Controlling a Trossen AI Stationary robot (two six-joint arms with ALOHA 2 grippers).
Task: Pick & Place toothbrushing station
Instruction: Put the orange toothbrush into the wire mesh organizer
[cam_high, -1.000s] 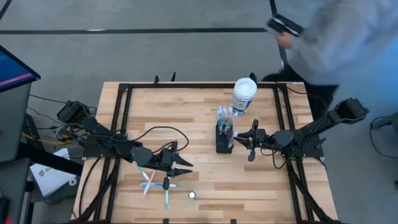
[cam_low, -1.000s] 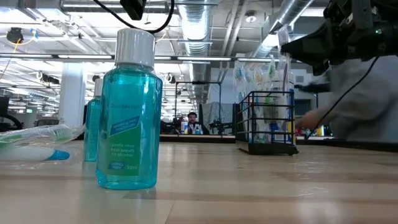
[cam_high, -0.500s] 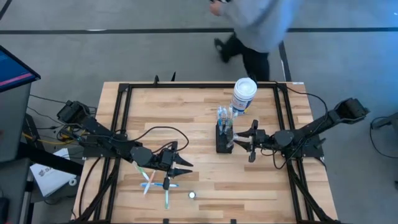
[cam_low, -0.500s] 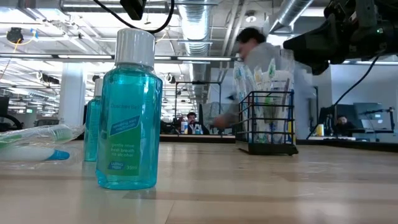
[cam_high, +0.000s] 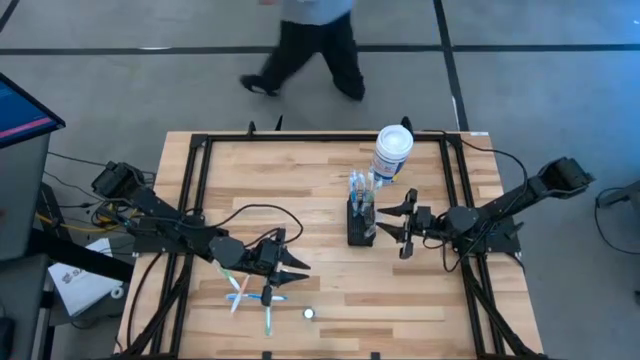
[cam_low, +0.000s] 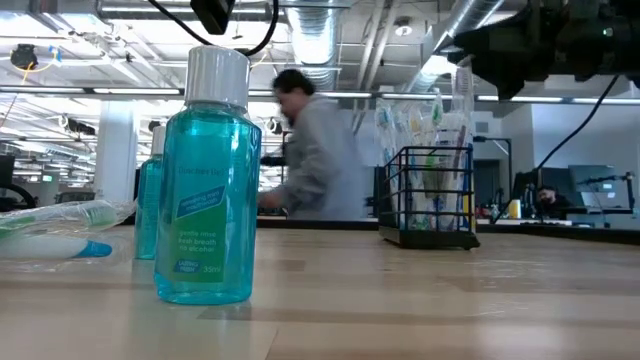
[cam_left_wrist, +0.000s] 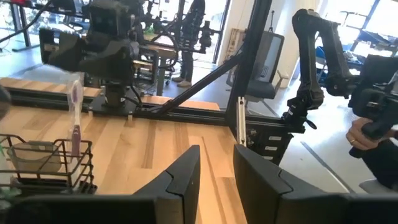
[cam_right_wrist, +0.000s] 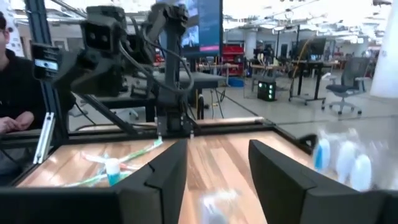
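Note:
The toothbrushing station (cam_high: 359, 223) is a small black wire caddy holding several toothbrushes. It stands upright on its base right of the table's middle, and shows in the low view (cam_low: 429, 196) and the left wrist view (cam_left_wrist: 45, 165). My right gripper (cam_high: 393, 227) is open just to the caddy's right, fingers pointing at it without touching; its fingers show spread in its wrist view (cam_right_wrist: 217, 180). My left gripper (cam_high: 298, 268) is open and empty (cam_left_wrist: 216, 180) at the near left, above loose toothbrushes (cam_high: 252, 291).
A white canister with a blue label (cam_high: 392, 152) stands just beyond the caddy. A teal mouthwash bottle (cam_low: 208, 180) stands near the table's front edge (cam_high: 309, 313). A black frame (cam_high: 320, 139) rims the table. A person (cam_high: 305, 45) walks past the far side.
My right gripper has risen a little beside the caddy, and opened. The caddy has stayed in place. A person has walked behind the table's far edge from right to left.

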